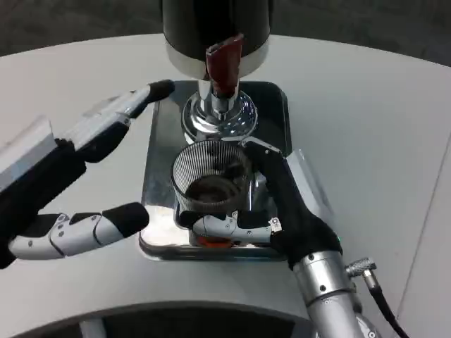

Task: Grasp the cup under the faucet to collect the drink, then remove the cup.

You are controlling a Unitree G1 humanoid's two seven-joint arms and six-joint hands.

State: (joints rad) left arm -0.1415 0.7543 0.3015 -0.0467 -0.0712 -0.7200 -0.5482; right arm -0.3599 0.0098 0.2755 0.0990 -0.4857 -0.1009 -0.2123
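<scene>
1. Nearest me, my right hand (271,211) reached in from the near right and held the ribbed glass cup (210,184), with fingers curled around its near side and one dark finger up along its right wall.
2. That cup was held upright above the shiny metal drip tray (278,105), directly under the chrome faucet (218,113), with dark drink visible inside.
3. At the left, my left hand (88,169) held nothing; its fingers were spread wide, one reaching toward the tray's far left corner and another lying by its near left edge.
4. Farther back, the dark dispenser (215,28) with its reddish tap lever (224,67) stood on the white table (366,105).
</scene>
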